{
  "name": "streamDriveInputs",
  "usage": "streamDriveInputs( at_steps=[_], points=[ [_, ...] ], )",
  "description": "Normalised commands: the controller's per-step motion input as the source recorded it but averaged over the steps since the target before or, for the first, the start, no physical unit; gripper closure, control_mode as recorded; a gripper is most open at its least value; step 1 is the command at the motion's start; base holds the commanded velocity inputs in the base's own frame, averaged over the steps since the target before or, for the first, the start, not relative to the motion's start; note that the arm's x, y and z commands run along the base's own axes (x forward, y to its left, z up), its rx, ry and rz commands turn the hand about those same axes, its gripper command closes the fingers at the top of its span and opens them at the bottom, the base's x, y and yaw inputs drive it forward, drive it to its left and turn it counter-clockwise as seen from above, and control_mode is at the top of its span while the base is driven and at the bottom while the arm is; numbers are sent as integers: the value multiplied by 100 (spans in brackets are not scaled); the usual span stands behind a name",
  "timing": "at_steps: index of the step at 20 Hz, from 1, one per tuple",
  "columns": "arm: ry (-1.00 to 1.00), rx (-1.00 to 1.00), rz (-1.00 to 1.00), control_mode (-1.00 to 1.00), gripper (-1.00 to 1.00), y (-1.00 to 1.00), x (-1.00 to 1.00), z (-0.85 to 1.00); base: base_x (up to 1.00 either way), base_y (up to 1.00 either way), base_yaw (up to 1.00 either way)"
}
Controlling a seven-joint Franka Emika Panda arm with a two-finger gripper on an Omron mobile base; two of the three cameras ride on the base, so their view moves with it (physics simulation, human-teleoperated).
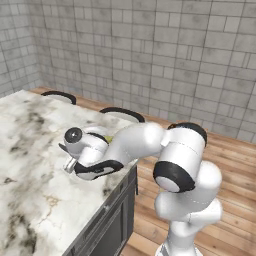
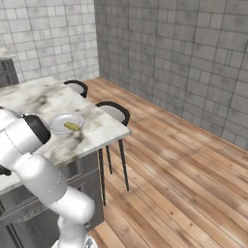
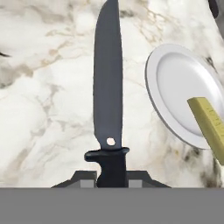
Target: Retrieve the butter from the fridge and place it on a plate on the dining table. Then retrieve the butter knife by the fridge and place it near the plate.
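Observation:
My gripper [image 3: 112, 177] is shut on the black handle of the butter knife [image 3: 108, 87]. Its dark blade points away from the hand, just above the dining table's marble top [image 3: 43, 113]. To the blade's right lies the round pale plate [image 3: 175, 87] with the yellow-green butter [image 3: 210, 122] on it. From the right base view the plate [image 2: 59, 125] sits near the table's corner with the butter [image 2: 72, 126] on its near side. In the left base view the hand [image 1: 90, 155] hangs low over the table [image 1: 35, 190] near its right edge. The fridge is out of view.
Two black round-backed stools [image 2: 114, 112] [image 2: 77, 87] stand along the table's far side. The table edge [image 1: 107, 197] drops off just right of the hand. Wooden floor [image 2: 184, 160] and tiled walls lie beyond.

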Motion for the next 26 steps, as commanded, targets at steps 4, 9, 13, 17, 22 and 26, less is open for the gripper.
streamDriveInputs(
  at_steps=[4, 9, 13, 17, 22, 26],
  points=[
    [0, -3, 0, -100, 100, 18, 23, -19, 0, 0, 0],
    [9, -3, -5, -100, 100, 0, 7, -28, 0, 0, 0],
    [-1, -1, -1, -100, 100, 1, 11, -4, 0, 0, 0],
    [0, 0, 0, -100, 100, 0, 11, 0, 0, 0, 0],
    [0, 0, 0, -100, -100, -1, 25, -10, 0, 0, 0],
    [-4, 0, 4, -100, -100, -17, 55, -16, 0, 0, 0]
  ],
)
